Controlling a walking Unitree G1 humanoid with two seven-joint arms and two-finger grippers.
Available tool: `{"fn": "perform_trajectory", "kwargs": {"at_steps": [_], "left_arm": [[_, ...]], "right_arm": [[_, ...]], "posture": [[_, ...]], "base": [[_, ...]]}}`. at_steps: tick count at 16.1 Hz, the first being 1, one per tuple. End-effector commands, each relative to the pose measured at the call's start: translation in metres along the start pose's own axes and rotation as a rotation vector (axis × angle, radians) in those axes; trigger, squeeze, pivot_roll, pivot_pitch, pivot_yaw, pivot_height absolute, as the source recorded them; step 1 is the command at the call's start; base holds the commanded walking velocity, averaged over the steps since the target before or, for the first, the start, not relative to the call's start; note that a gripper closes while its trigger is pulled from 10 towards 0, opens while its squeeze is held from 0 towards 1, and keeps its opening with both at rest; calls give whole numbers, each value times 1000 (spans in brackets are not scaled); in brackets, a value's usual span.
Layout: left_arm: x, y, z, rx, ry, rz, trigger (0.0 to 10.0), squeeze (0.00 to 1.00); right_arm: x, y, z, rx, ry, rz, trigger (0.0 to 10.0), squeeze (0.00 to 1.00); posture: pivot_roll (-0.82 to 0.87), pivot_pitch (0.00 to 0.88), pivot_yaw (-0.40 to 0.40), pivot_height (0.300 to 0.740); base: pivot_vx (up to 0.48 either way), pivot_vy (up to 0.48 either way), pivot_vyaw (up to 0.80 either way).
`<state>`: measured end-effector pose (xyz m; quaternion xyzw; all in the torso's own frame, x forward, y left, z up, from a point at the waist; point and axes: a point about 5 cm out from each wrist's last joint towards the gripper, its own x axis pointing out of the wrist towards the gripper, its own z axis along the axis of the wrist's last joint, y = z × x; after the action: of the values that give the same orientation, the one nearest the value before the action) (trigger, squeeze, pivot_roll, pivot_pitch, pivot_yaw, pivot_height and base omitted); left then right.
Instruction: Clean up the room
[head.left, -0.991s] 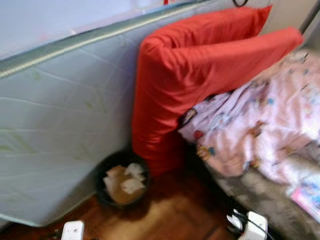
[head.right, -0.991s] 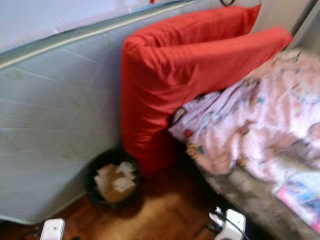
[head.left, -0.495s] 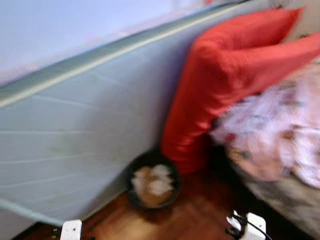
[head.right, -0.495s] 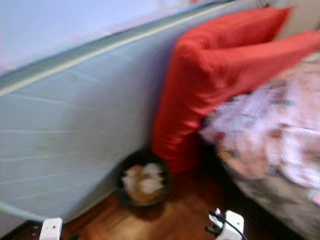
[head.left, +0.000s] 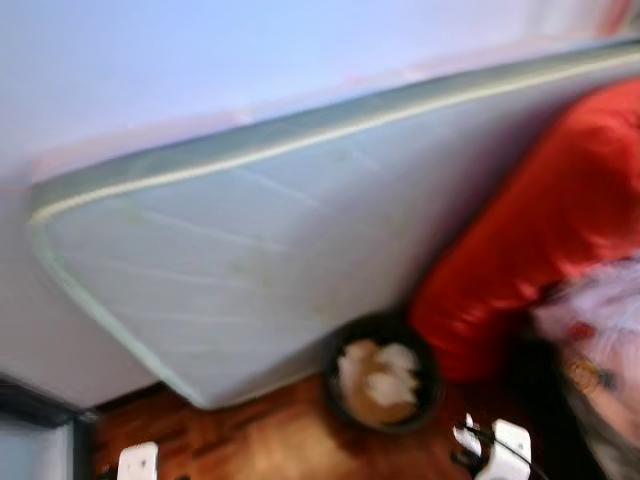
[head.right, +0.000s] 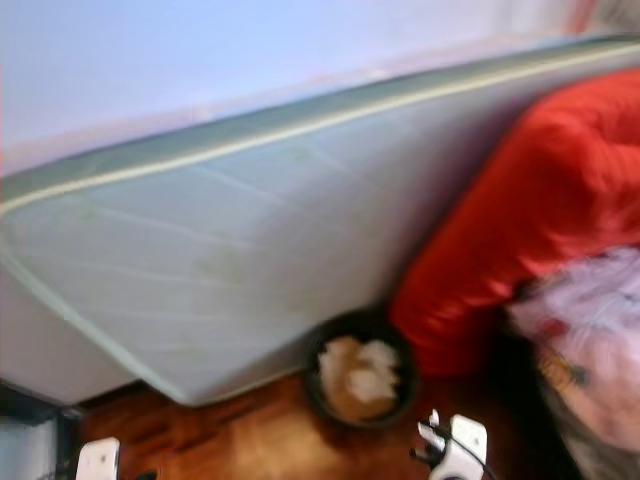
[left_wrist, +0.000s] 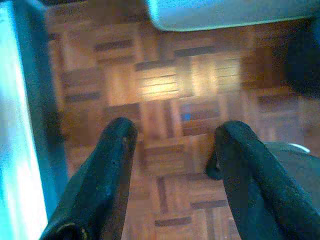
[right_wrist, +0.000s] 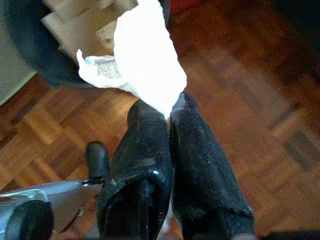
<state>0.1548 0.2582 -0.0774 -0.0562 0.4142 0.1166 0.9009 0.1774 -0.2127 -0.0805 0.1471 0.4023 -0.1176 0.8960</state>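
A black waste bin (head.left: 382, 372) holding crumpled paper and cardboard stands on the parquet floor between a pale mattress and a red cushion. My right gripper (right_wrist: 169, 111) is shut on a crumpled white tissue (right_wrist: 142, 62), held well above the floor beside the bin's rim (right_wrist: 30, 60). My left gripper (left_wrist: 172, 137) hangs open over bare parquet, nothing between its fingers. The white ends of both arms show at the bottom edge of the head views, left (head.left: 138, 462) and right (head.left: 505, 448).
A pale blue-grey mattress (head.left: 260, 250) leans on its side against the wall. A big red cushion (head.left: 540, 230) leans to the right of the bin, with a pink patterned blanket (head.left: 600, 320) beside it. A dark frame edge (head.left: 40, 420) stands at lower left.
The whole picture has slid to the right as the camera turned left: the mattress's left corner has come into sight and the blanket has nearly left. The bin now sits right of centre.
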Motion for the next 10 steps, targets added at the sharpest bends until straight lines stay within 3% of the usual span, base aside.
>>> {"fn": "perform_trajectory", "kwargs": {"at_steps": [1,7,10], "left_arm": [[-1,-1,-7,-19,28,-1,10000,0],[-1,-2,-5,-41,14,-5,10000,0],[0,-3,-5,-41,16,-13,10000,0]], "right_arm": [[-3,-6,-8,21,25,-26,10000,0],[-2,-7,-5,48,2,-40,10000,0],[-2,-7,-4,34,3,-35,10000,0]], "posture": [[97,111,-13,740],[104,127,-22,740],[105,134,-23,740]], "base": [[0,0,0],[0,0,0],[305,0,0]]}}
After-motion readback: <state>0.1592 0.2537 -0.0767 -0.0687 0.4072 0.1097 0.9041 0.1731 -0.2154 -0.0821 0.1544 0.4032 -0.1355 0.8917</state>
